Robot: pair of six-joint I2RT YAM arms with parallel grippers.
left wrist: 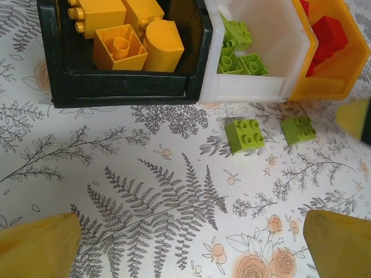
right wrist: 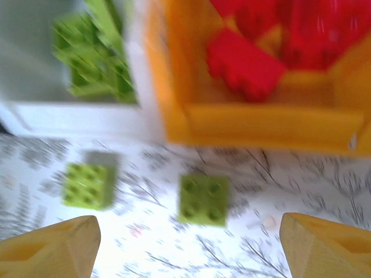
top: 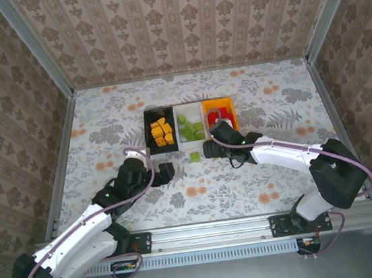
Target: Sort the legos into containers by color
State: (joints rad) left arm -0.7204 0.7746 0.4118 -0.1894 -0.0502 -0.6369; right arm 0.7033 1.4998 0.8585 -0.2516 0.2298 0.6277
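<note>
Green is the colour in hand. Two bricks lie loose on the table (top: pixel 279 175), the left green brick (left wrist: pixel 244 134) and the right green brick (left wrist: pixel 298 128), the right one just in front of the orange bin, the left one just in front of the white bin (left wrist: pixel 243 92). That bin holds the other green pieces. The black bin (left wrist: pixel 124 87) holds orange-yellow bricks (left wrist: pixel 119 49) and the orange bin (right wrist: pixel 272 124) holds red bricks (right wrist: pixel 243 61), so we judge the sort nearly complete.

The right gripper (right wrist: pixel 188 243) hangs with jaws wide and empty. The right green brick sits just ahead of it, roughly centred between the fingers. For the next move, we advance, lower over that brick, then close on its flat sides.

The left gripper (left wrist: pixel 185 243) is wide and empty, short of both bricks.
</note>
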